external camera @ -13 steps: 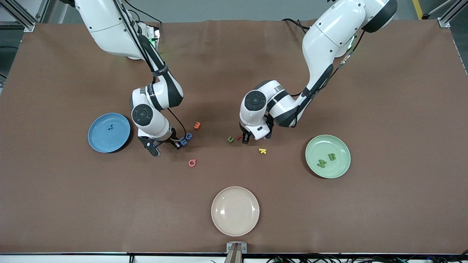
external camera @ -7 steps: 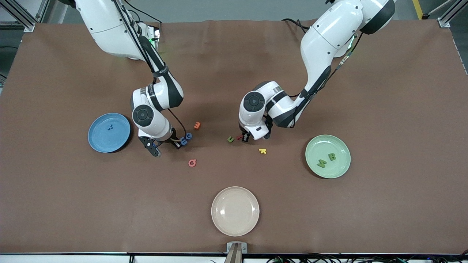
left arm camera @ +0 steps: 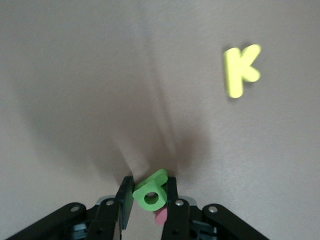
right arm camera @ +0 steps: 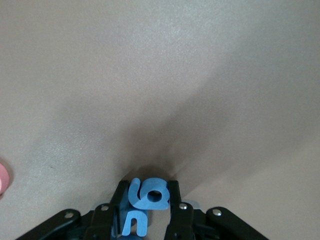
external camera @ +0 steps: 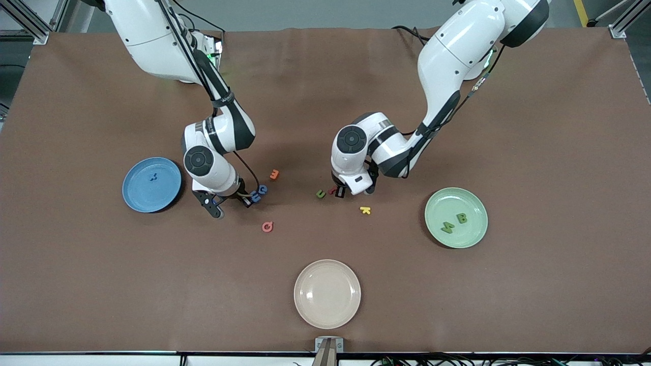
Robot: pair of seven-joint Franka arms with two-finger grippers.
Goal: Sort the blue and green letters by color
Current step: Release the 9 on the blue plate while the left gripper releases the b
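Note:
My left gripper (external camera: 339, 192) (left arm camera: 148, 182) is down at the table's middle, shut on a tilted green letter (left arm camera: 150, 192) with a hole in it. A pink-red letter (left arm camera: 160, 216) lies under it. Another green letter (external camera: 320, 193) lies beside the gripper, toward the right arm's end. My right gripper (external camera: 250, 199) (right arm camera: 148, 186) is shut on a round blue letter (right arm camera: 156, 194) (external camera: 262, 189), and a second blue letter (right arm camera: 134, 222) sits between its fingers. The green plate (external camera: 442, 203) holds two green letters (external camera: 462, 218). The blue plate (external camera: 133, 195) holds one small blue letter (external camera: 152, 177).
A yellow K (external camera: 365, 210) (left arm camera: 241, 70) lies nearer the front camera than the left gripper. An orange letter (external camera: 274, 174) and a pink letter (external camera: 267, 226) lie near the right gripper. A beige plate (external camera: 327, 294) stands at the table's front edge.
The left gripper's jaws have come together on the green letter, and that hand has shifted slightly downward. The right gripper has tightened a little without moving.

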